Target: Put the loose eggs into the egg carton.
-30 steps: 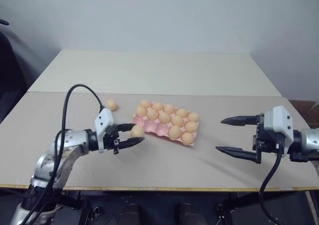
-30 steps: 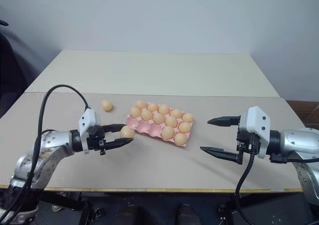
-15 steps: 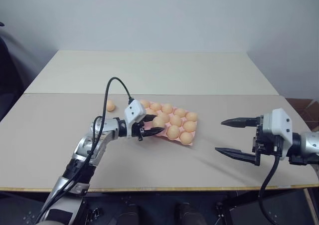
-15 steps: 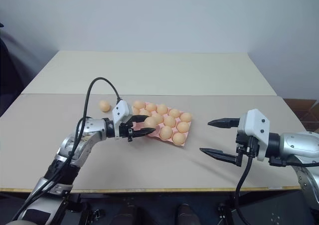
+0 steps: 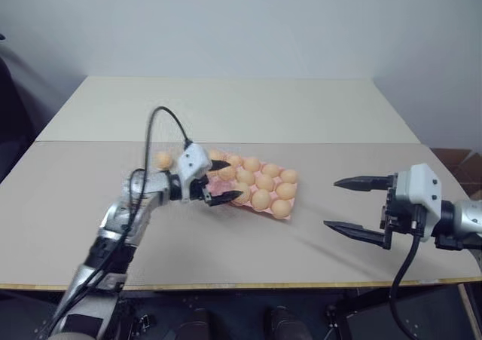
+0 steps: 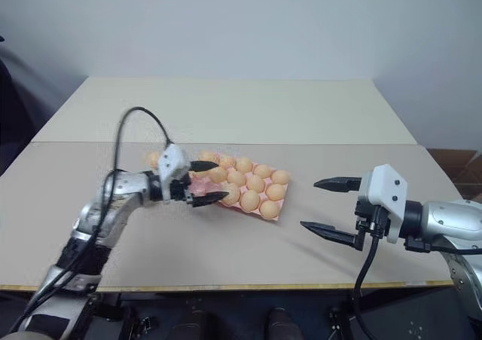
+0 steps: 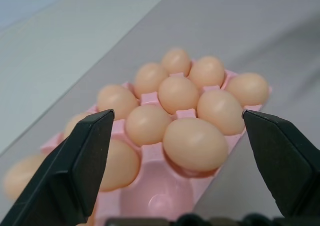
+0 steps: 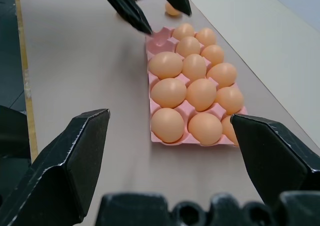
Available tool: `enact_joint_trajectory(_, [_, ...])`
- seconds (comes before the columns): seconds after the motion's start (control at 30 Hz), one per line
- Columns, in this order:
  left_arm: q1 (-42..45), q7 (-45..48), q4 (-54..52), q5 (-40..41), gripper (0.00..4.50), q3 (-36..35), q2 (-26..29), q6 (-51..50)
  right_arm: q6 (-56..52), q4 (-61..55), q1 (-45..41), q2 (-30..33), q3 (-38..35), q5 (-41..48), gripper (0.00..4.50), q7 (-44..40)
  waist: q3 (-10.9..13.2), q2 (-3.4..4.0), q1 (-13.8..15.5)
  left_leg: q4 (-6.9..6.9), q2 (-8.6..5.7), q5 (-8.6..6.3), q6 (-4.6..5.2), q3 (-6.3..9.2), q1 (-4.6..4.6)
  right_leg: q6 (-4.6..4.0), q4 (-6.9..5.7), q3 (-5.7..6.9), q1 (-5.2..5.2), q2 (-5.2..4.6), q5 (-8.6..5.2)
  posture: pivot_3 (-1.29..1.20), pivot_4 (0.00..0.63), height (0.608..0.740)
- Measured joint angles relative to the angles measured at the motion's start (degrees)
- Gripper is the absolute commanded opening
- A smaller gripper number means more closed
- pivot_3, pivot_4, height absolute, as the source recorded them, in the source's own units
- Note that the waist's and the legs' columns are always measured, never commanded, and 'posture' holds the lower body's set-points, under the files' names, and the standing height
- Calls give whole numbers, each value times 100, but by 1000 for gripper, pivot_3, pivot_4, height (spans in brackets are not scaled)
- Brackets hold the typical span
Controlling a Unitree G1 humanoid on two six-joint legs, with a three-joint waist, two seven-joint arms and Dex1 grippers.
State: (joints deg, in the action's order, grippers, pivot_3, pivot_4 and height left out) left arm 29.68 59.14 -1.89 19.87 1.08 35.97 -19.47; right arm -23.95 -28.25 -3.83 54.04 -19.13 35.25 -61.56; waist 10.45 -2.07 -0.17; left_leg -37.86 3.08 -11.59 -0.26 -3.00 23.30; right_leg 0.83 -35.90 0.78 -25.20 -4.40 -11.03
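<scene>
With my left gripper [image 5: 223, 180] spread empty over the carton [image 5: 226, 189], two eggs wait outside; my right gripper [image 5: 352, 205] idles open.

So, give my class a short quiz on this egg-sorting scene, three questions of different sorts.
1. True or false: the left pincer is shut on an egg.
2. Where are the loose eggs? A in a cup; B on the table, apart from the egg carton; C on the floor.
3. Fill in: the right pincer stands ____, apart from the carton.
Key: 1 false, it is open over the carton's end; 2 B; 3 open.
</scene>
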Motion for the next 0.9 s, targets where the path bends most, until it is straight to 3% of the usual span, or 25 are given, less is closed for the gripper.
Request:
enact_joint_trajectory(0.23, [-1318, 404, -601, 647, 4458, -1517, 1356, -341, 33, 299, -308, -78, 249, -8, 4500, -177, 1, -3, -42, 0, 3, 0, -1, -3, -2, -33, 1, 2, -1, -4, -20, 0, 150, 740])
enact_joint_trajectory(0.33, [-2067, 479, -894, 886, 4458, -2290, 1687, -564, 53, 458, -420, -115, 367, -15, 4500, -275, 1, -2, -31, 0, 3, -1, -1, -5, 1, -33, 4, 2, -4, -8, -20, 0, 150, 740])
enact_joint_trajectory(0.6, [-4170, 489, -1431, 1187, 4458, -4211, 1359, -675, 81, 790, -623, -94, 485, -19, 4500, -498, 2, -4, -8, 1, 23, -14, -22, -19, -1, -36, 7, 7, -12, -5, -22, 0, 150, 740])
enact_joint_trajectory(0.9, [-4529, 205, -1858, 1401, 4458, -4497, 1152, -707, 77, 821, -586, -34, 440, -9, 4500, -600, 1, -6, 82, 1, 28, -29, -45, -28, 3, -37, 8, 6, -18, 0, -22, 0, 150, 740])
